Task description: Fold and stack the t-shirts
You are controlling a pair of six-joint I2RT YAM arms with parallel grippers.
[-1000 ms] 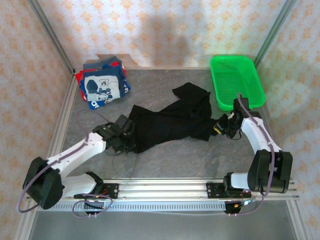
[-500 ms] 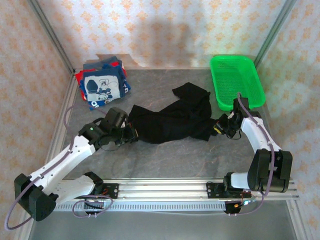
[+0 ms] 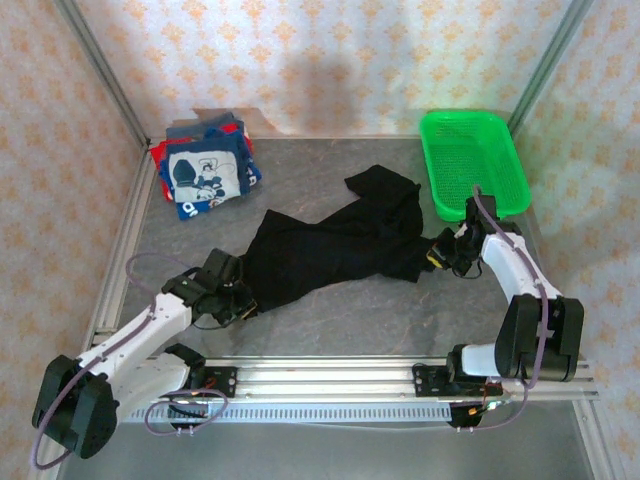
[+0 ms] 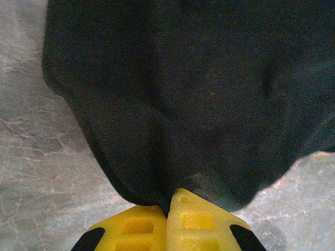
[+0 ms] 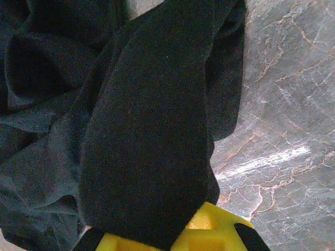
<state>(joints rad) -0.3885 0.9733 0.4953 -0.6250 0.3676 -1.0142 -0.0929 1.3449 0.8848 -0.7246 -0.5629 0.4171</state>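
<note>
Table (image 3: 400,310) surface: grey marbled slab, faint gloss in the wrist views; patterned panels (image 3: 330,60) wall it on three sides; an aluminium rail (image 3: 330,378) along the near edge carries both arm bases; bare room lies in the near strip between rail and cloth, and at far centre between the folded pile (image 3: 205,170) and the basket (image 3: 520,170). Basket: bright green plastic mesh, rectangular, far-right corner, its near-left corner close to the right wrist. Folded pile, far-left corner: navy tee (image 3: 205,175) with white cartoon print on top; red tee (image 3: 157,150) and grey tee (image 3: 190,128) edges peek out beneath it. Black t-shirt (image 3: 340,245): soft matte cloth, rumpled, stretched as a diagonal band across mid-table from near-left to right, with one bunched flap pointing toward the far side, just short of the basket. Left arm: low, reaching from its base toward the centre, wrist close above the table; left gripper (image 3: 245,300) closed, yellow fingertips (image 4: 193,219) pressed together on a pinch of the shirt's near-left end, the cloth fanning out from the pinch. Right arm: elbow raised above its base, forearm angled toward the far left; right gripper (image 3: 432,252) closed on a flat strip of the shirt's right end; folds heap to the left in the right wrist view.
</note>
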